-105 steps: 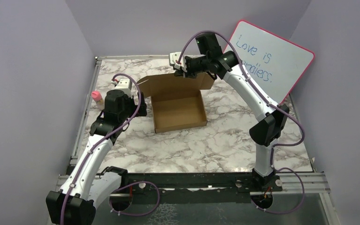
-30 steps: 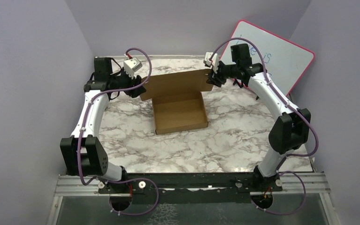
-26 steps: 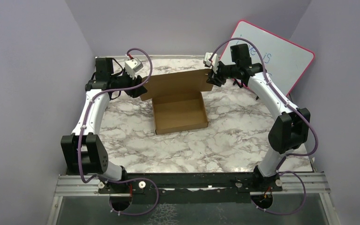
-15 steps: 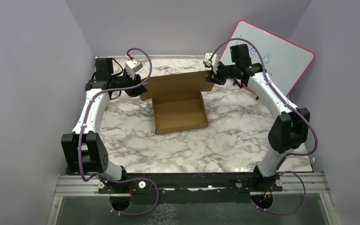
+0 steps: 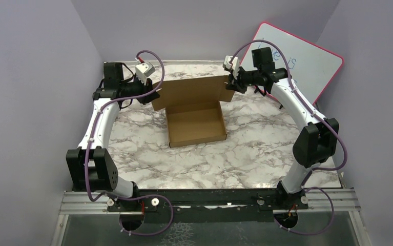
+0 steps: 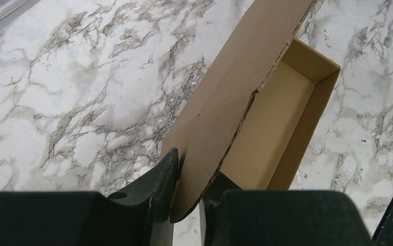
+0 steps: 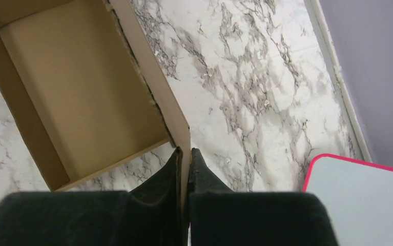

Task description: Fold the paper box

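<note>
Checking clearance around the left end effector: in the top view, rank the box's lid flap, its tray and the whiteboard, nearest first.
1. Lid flap, between the left end effector's closing fingers.
2. Tray, just right, toward the bases.
3. Whiteboard, far right.

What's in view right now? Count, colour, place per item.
box: 1, brown, mid-table toward the far side; tray open, lid raised at its far edge
whiteboard: 1, white with pink frame, leaning in the far right corner
table: 1, white-grey marble
walls: 3, lilac, around the table
left gripper: 1, black, closing on the lid's left end
right gripper: 1, black, pinching the lid's right end
</note>
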{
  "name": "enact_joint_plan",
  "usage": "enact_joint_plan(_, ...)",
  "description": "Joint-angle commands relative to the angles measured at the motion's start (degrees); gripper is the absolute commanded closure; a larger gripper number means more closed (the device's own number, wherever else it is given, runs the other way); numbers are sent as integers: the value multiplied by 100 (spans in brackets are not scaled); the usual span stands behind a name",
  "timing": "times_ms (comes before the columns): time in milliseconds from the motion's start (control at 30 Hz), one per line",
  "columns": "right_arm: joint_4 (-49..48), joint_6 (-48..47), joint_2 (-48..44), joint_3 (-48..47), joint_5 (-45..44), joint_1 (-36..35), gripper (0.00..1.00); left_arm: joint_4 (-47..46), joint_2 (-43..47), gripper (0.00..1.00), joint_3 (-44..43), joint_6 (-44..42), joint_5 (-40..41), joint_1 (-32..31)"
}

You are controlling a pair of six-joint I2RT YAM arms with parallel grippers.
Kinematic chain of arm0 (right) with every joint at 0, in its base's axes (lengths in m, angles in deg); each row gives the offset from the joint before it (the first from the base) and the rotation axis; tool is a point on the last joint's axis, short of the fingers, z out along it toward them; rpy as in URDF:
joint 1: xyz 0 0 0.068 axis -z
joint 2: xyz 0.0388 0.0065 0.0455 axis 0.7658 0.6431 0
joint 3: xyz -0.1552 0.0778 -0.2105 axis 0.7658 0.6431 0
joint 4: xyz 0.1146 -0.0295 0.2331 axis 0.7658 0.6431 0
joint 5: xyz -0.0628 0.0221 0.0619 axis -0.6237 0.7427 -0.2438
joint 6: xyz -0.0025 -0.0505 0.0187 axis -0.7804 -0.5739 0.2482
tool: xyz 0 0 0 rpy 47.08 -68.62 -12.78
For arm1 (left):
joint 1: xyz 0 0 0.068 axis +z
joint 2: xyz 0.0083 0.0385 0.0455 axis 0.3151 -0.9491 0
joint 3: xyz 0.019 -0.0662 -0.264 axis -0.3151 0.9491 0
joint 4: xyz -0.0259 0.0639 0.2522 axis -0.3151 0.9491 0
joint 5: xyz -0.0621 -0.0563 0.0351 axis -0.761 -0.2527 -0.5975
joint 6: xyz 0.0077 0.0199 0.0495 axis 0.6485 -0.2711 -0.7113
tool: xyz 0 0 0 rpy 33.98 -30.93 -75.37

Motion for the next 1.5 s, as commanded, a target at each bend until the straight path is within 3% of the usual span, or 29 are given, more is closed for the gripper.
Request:
enact_joint_plan(0,22,602,-25,-233,48,33,96,-449,358,80,126,571,525,-164)
enact_joint_plan(167,-122,1253,-23,-139,-95,28,97,-666,526,80,315,1013,1305,-407)
enact_joint_plan(667,-790,2527,-373,533,-922,-197,98,-1049,1070,81,912,1393,2171,-997)
enact_joint_plan(1000,-1422,3209,-698,1074,-1854,-603,98,-1134,1203,82,1064,2155,3499,-1178)
enact_joint_plan(1467,-1955,3895,-884,1424,-2918,-930,98,-1490,1391,83,1251,3333,4240,-1614)
